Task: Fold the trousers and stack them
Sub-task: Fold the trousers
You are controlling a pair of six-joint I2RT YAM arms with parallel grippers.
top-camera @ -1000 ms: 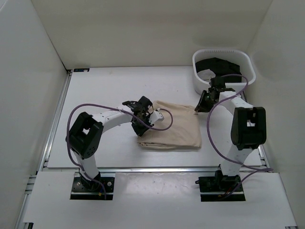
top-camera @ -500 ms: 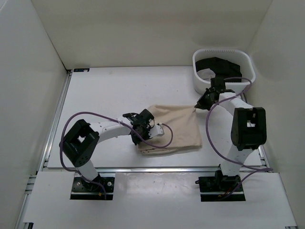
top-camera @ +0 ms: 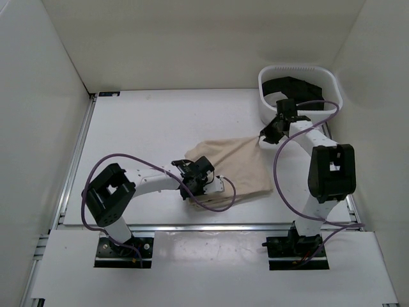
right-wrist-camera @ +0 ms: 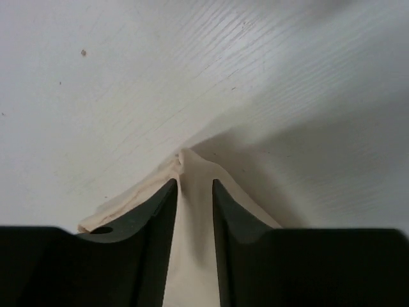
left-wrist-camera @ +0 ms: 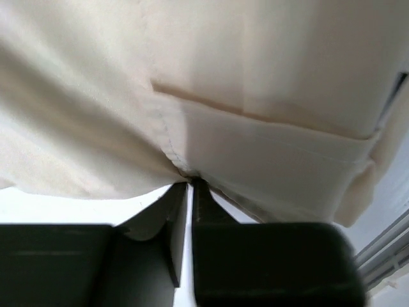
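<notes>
Looks mid-fold, with the wrinkled light beige soft cloth trousers [top-camera: 238,167] bunched centre-right on the white table [top-camera: 140,128], the left gripper [left-wrist-camera: 190,187] nipped tight on their near-left edge and the right gripper [right-wrist-camera: 192,188] open at their far-right corner; probably calls next for carrying both corners across evenly

The trousers [top-camera: 236,167] are soft, matt beige cloth, wrinkled, with a stitched seam and a flat hem band. The table [top-camera: 147,128] is matt white, its top showing a faint straight grain and a few dark specks. The left gripper [left-wrist-camera: 190,184] and right gripper [right-wrist-camera: 195,184] have smooth, dull black plastic fingers. The basket [top-camera: 333,89] is white plastic, ribbed at its rim, holding matt black cloth [top-camera: 295,86]. The cables [top-camera: 275,167] look smooth and purple. The rail [top-camera: 72,167] is bare silver metal.
</notes>
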